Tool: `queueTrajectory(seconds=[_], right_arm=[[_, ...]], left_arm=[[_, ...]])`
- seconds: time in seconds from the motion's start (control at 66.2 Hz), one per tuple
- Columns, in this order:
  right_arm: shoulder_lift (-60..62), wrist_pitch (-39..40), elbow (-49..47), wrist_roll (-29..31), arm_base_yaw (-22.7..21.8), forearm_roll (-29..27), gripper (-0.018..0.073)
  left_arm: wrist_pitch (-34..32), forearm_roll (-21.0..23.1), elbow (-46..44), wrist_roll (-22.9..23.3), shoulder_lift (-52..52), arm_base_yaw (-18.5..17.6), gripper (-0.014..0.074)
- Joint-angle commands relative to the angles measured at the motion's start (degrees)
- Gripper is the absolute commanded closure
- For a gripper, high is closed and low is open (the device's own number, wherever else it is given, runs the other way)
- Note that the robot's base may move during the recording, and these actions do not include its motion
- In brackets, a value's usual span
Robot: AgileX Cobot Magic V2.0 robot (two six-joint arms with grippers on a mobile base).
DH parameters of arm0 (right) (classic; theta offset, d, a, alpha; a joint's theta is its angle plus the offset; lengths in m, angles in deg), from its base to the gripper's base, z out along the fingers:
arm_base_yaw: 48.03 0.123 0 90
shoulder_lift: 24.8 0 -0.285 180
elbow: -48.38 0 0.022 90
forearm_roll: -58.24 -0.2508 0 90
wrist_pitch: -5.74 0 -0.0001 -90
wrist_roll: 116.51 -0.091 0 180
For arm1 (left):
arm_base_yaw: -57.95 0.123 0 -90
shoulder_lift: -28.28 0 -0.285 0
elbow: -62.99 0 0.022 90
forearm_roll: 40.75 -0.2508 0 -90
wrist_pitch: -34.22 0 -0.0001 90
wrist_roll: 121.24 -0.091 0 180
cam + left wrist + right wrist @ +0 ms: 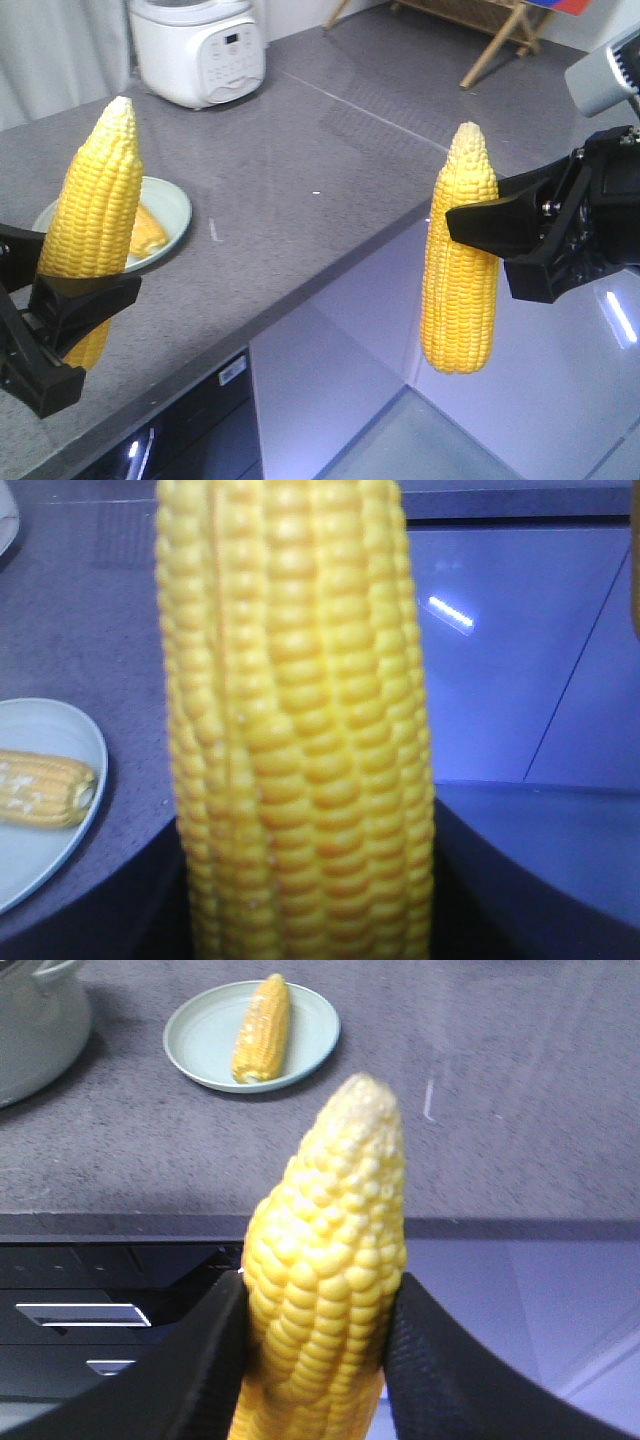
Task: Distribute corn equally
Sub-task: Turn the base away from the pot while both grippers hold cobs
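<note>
I hold one corn cob [95,215] upright in the left fingers [85,297], clamped tight above the desk's [300,180] front edge, and a second cob [462,260] upright in the right fingers [495,225], hanging out past that edge. A third cob [262,1028] lies alone on the plate [205,1035], back from the edge, near the left one.

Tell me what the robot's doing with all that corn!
Each arm holds a corn cob upright in the air. The left gripper is shut on the left cob, and the right gripper on the right cob. A third cob lies on a pale green plate on the grey counter.
</note>
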Motion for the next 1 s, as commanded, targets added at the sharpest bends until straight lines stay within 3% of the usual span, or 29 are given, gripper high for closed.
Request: queueTrajectory(seconds=[0.0,0.981], right_arm=[[0.99,2.82,-1.44,0.28,0.04,-1.72,0.0356],[0.99,2.82,-1.44,0.28,0.04,-1.72,0.0356]], left_arm=[[-4.04,0.67,-1.53,0.32,-0.4,-0.23,0.029],[-4.04,0.67,-1.53,0.32,-0.4,-0.23,0.029]])
